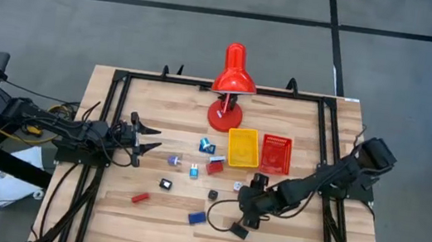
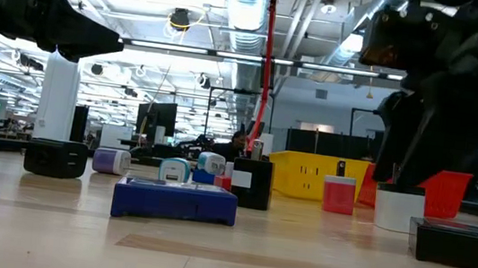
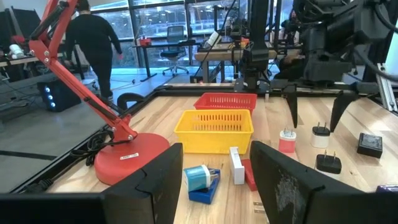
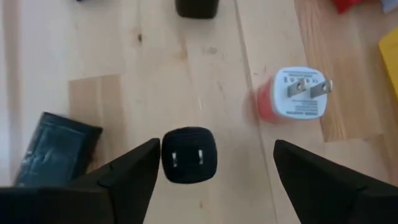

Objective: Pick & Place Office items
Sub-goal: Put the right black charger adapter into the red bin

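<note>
STEP: your right gripper [image 4: 214, 165] hovers, fingers spread, over the small black cube-shaped plug adapter [image 4: 189, 155] on the wooden table [image 1: 285, 230] | NEXT: lower, straddle it, pinch | left gripper [image 1: 142, 139] waits spread at the left side.

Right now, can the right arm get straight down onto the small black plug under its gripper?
Probably yes. The right gripper hangs open above the black plug, which lies between its fingers with bare wood around it. The white-and-red plug and the flat black block lie apart from it.
</note>
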{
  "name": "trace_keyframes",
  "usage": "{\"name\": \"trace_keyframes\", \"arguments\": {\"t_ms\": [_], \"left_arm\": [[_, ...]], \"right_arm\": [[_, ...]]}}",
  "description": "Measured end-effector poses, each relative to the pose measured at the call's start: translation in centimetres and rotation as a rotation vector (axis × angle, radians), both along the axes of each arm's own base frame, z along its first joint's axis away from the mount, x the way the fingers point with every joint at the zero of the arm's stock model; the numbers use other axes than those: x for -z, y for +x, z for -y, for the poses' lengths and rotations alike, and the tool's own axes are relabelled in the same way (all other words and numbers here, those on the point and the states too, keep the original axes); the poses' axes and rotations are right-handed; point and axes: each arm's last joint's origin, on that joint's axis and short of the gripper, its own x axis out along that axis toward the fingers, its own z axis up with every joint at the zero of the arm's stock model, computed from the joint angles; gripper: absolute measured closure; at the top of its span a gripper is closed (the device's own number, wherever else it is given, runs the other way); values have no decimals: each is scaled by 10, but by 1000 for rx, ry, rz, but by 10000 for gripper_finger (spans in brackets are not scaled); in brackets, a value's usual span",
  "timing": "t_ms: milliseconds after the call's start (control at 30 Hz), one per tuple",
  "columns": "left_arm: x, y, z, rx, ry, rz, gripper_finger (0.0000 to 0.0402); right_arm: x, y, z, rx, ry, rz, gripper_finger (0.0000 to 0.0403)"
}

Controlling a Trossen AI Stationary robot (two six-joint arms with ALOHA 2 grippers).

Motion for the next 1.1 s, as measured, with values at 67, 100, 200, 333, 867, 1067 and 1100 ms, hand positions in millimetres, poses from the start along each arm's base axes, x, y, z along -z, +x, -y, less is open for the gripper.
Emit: {"name": "trace_keyframes", "arguments": {"t_ms": [67,100,200,333,867,1067,1100], "left_arm": [[0,0,0,0,0,-1,221],[0,0,0,0,0,0,221],[0,0,0,0,0,-1,221],[0,0,0,0,2,-5,221],[6,3,1,0,12,-63,221],[5,4,1,-1,9,-48,221],[5,4,1,-1,9,-47,221]], "right_arm": [[2,1,-2,-9,19,-5,111],[2,1,-2,-11,18,-9,117],[7,3,-5,-19,20,-3,131],[11,4,-5,-23,11,-10,145],[1,-2,-4,-58,-13,-13,283],[-49,-28,13,32,9,39,283],[-58,-35,19,72,-10,48,283]]}}
